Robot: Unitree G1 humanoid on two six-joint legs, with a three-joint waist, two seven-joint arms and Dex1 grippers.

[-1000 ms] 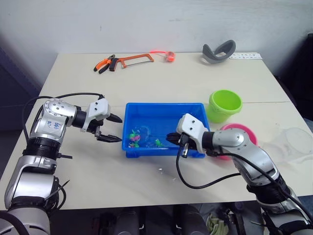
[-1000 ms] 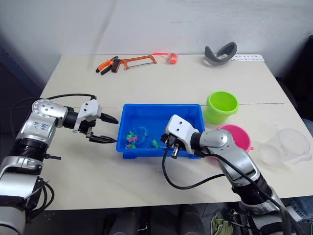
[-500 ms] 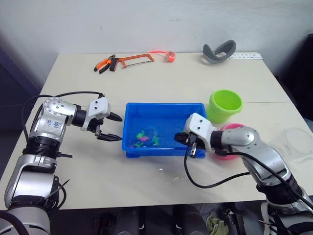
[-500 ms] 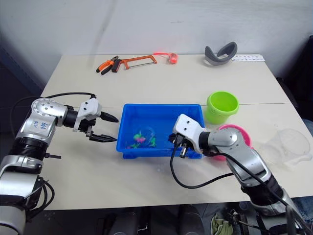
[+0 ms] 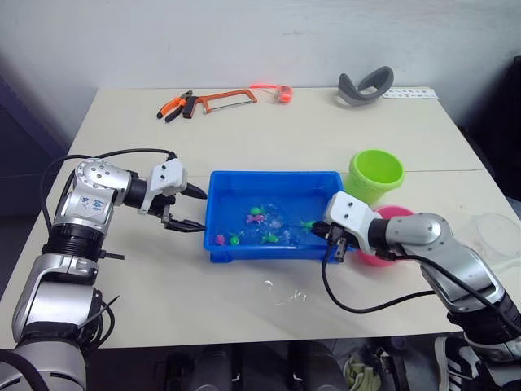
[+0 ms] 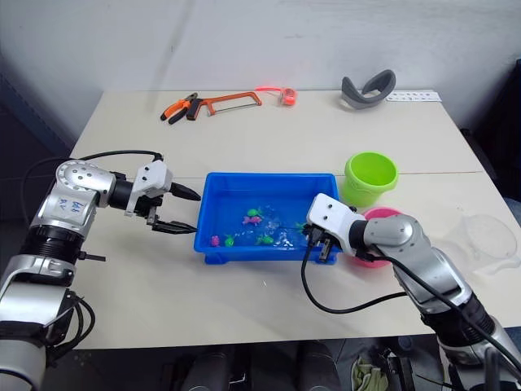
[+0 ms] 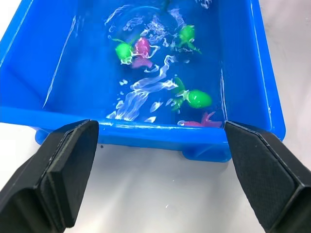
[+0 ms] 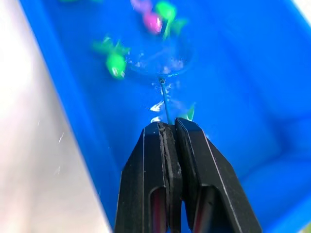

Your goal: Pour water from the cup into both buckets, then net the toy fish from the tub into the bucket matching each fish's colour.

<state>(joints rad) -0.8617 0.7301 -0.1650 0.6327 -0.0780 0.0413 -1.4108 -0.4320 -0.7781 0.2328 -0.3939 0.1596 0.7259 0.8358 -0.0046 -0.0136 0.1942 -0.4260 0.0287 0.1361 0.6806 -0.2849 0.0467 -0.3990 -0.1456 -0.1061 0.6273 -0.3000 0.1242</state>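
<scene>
Now the netting: right gripper (image 8: 168, 127) fingers pinch the net (image 8: 162, 68) handle, hoop dipped mid-frame in the tub (image 5: 224, 183), fish (image 5: 255, 217) uncaught; left gripper (image 5: 189, 210) spread, idle.

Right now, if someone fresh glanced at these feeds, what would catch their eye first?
The bright blue tub at the table's centre, with green and pink toy fish scattered in rippling water. The right claw is shut on the net, whose hoop dips into the tub, while the left claw hangs open at the tub's left end. To the right stand the lime green bucket and the pink bucket.
</scene>
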